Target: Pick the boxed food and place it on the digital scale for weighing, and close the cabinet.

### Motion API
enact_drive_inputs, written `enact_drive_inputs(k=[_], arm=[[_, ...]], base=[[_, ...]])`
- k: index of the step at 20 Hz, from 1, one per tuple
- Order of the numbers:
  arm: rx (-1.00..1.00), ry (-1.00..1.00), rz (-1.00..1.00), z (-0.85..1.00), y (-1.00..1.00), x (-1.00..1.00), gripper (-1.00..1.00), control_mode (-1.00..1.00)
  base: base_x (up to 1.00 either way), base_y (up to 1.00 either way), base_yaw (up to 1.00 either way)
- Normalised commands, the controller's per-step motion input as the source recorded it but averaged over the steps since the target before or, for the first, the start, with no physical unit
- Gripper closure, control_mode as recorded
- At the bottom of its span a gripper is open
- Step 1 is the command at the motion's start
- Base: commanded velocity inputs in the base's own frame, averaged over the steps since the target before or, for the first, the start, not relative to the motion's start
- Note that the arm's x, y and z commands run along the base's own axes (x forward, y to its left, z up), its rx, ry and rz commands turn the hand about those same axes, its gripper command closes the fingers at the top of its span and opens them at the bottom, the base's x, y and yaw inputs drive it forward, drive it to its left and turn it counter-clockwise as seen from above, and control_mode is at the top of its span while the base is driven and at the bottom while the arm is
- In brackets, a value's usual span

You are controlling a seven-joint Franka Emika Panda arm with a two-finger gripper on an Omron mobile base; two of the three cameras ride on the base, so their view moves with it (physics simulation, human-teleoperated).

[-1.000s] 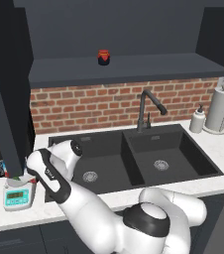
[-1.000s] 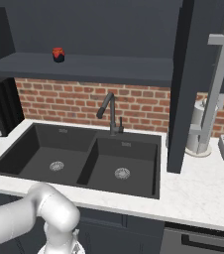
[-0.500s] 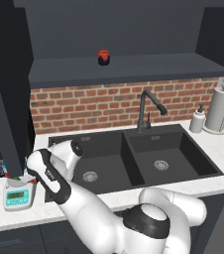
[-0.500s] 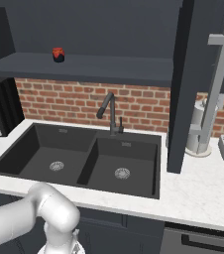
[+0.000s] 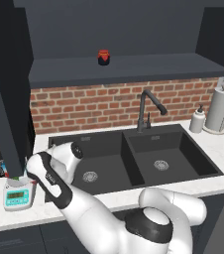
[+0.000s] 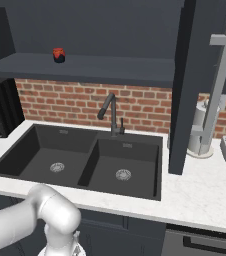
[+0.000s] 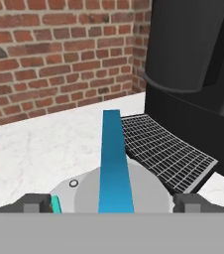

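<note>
The gripper has its jaws standing wide apart: in the hand view one dark fingertip rises at the lower left and the other at the lower right, and neither touches anything. Between them stands the boxed food, seen edge-on as a narrow blue strip resting on the round grey platform of the digital scale, free of both tips. A sliver of the scale's teal front panel shows just inside the left fingertip.

Just beyond the scale, to its right in that view, lies a black wire grille at the foot of a black machine, on a white marble counter backed by a red brick wall.

In the left base view the arm bends down to the counter's near left end, where the scale sits with its teal panel and little display facing forward; the gripper and the box are hidden there behind the open door of the cabinet, which hangs edge-on over that spot. To the right of the scale lies a black double sink with a dark faucet behind its middle. On the open dark shelf above the brick stands a small red-lidded jar. At the far right of the counter are a soap dispenser and a paper towel roll.

The right base view shows another open cabinet door with a long silver bar handle at the right.
</note>
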Motion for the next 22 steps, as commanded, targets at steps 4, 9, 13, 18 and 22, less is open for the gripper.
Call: enact_drive_inputs(k=[4,9,13,18,22], arm=[[0.00,-0.01,0.00,0.24,0.00,-0.09,-1.00,-1.00],[0.02,0.00,0.00,0.41,-0.11,-0.16,-1.00,-1.00],[0.08,-0.03,0.00,0.51,-0.40,-0.33,-1.00,-1.00],[0.13,-0.12,-0.01,0.49,-0.62,-0.62,-1.00,-1.00],[0.15,-0.21,-0.03,0.66,-0.56,-0.72,-1.00,-1.00]], base=[[0.00,0.00,0.00],[0.00,0.00,0.00],[0.00,0.00,0.00],[0.00,0.00,0.00],[0.00,0.00,0.00]])
